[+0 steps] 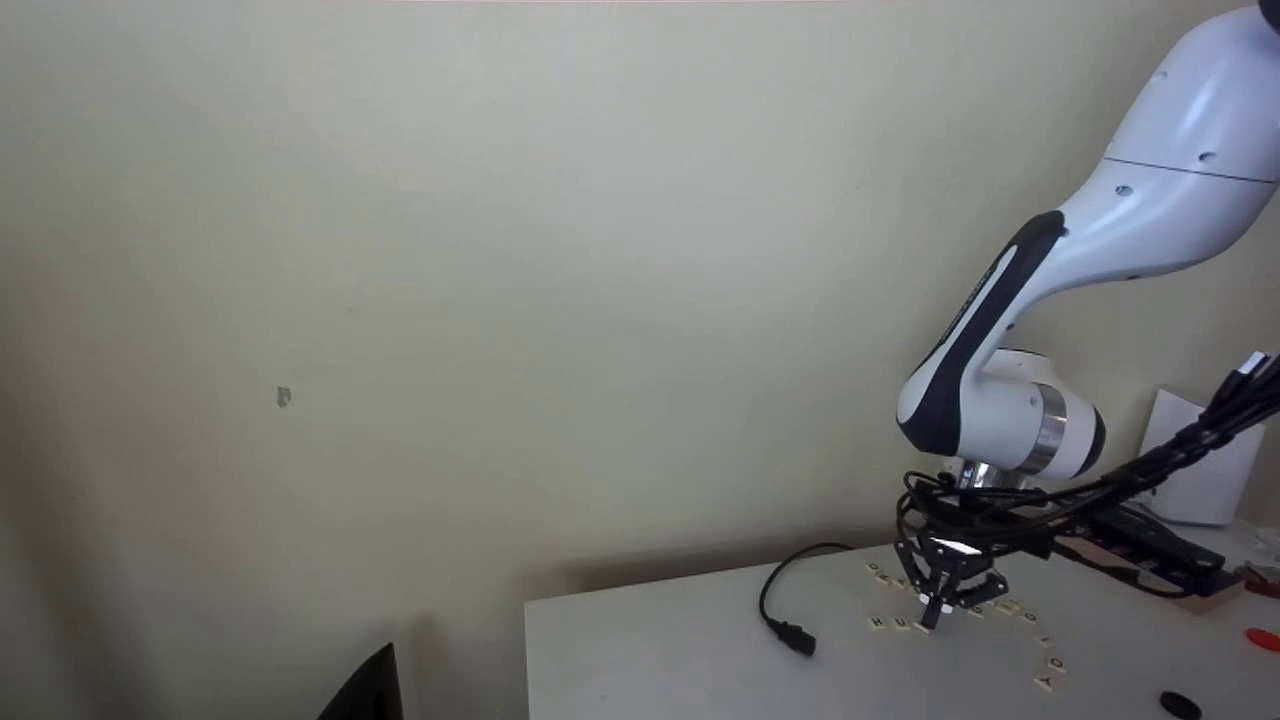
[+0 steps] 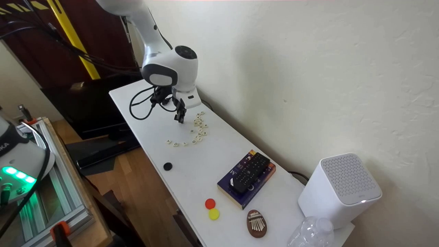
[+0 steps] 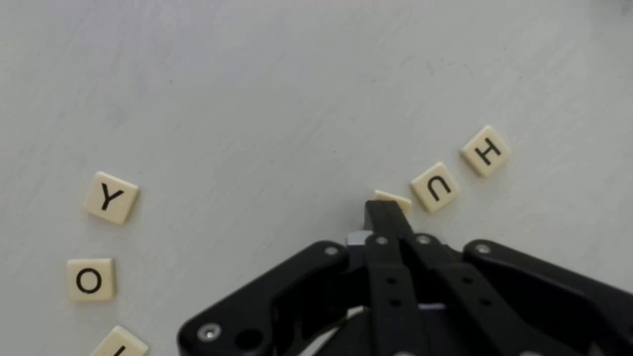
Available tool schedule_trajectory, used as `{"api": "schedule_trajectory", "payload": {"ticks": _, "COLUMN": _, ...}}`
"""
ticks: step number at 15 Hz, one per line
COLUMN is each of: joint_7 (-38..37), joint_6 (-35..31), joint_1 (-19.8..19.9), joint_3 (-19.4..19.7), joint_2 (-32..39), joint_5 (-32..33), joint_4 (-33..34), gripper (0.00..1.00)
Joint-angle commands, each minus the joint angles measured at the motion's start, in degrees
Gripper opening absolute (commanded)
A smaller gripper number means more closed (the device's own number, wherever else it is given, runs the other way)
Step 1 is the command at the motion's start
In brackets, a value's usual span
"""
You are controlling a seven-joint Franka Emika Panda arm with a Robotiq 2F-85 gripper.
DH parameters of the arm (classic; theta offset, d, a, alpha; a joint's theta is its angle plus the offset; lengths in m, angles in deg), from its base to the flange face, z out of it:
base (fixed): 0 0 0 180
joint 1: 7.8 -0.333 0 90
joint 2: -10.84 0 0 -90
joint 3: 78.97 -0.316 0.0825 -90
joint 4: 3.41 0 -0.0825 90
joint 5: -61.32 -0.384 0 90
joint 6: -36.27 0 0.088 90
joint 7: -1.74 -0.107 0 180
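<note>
Covering most of a cream letter tile [image 3: 401, 202] on the white table [image 2: 199, 164], my pincer [image 3: 388, 217] pointed down with its fingers pressed together. Only a sliver of the tile showed past the tips; its letter was hidden, and whether the tips touched it I could not tell, though it did not look pinched between them. Just beside the tips lay a U tile [image 3: 435, 188], then an H tile [image 3: 485, 151] slightly farther out. I judged the step in hand to be nudging the covered tile into file with that pair; the next move called for a light, level push, then a straight lift to bare its letter, leaving the U tile undisturbed. Well off the pincer's opposite flank sat a Y tile [image 3: 112, 198] and an O tile [image 3: 90, 280]. Between the pincer and the wall [image 2: 260, 113], an exterior view caught a cluster of tiles [image 2: 200, 124]. Past the H tile from the pincer, a black cord [image 1: 795, 637] ended in its plug. Farther from the pincer, in an exterior view, came a black disc [image 2: 167, 166], a remote [image 2: 249, 173] atop a book [image 2: 231, 174], a red disc [image 2: 210, 203] and a yellow disc [image 2: 214, 214] side by side, and a thumb piano [image 2: 256, 230].
</note>
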Motion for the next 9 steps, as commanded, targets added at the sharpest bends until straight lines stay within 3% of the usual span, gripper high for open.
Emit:
{"api": "schedule_trajectory", "payload": {"ticks": 1, "joint_7": -2.5, "joint_6": 1.1, "joint_1": 0.1, "joint_3": -0.4, "joint_2": 1.7, "joint_5": -3.8, "joint_4": 2.1, "gripper": 0.0}}
{"api": "schedule_trajectory", "payload": {"ticks": 9, "joint_7": -4.6, "joint_6": 3.0, "joint_1": -1.0, "joint_3": 0.6, "joint_2": 2.3, "joint_5": -8.1, "joint_4": 3.3, "gripper": 0.0}}
